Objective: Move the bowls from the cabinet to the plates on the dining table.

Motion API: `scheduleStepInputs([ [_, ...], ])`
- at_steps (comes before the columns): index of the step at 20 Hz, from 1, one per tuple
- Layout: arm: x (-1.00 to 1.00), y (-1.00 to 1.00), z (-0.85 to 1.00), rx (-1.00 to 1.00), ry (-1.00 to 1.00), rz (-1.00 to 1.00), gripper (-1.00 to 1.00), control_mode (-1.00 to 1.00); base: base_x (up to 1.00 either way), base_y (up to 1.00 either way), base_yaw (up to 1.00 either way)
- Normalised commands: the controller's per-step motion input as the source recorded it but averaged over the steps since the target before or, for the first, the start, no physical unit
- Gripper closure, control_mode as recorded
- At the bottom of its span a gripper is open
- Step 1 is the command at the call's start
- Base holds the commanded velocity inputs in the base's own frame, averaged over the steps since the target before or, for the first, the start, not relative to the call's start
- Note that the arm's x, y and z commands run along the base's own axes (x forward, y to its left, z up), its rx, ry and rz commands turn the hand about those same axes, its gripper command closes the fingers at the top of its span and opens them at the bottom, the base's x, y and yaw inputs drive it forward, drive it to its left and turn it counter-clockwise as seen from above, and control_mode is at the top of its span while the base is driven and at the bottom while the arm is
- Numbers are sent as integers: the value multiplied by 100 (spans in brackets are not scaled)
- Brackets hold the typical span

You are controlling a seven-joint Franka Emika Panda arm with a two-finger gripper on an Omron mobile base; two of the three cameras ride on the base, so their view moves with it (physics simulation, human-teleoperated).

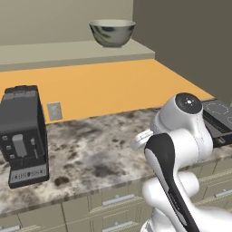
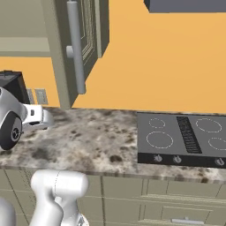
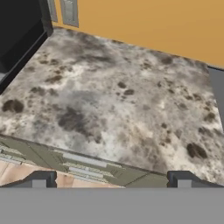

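Note:
A pale grey bowl with dark marbling stands upright on the cabinet's plain shelf, high at the back. The cabinet's panelled door hangs open, its long silver handle facing me. My gripper is open with nothing between its fingertips. It hovers low over the front part of the speckled stone counter, well below the bowl and in front of it. The plates and the dining table are out of view.
A black coffee machine stands on the counter at the left, beside wall outlets. A black cooktop is set into the counter on the right. Drawer fronts run beneath the counter edge.

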Motion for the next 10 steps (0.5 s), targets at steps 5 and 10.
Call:
scheduleStepInputs([
  [5,0,0,0,0,0,0,-100,100,0,0,0],
  [10,0,8,9,-2,0,1,-100,-100,5,0,0],
])
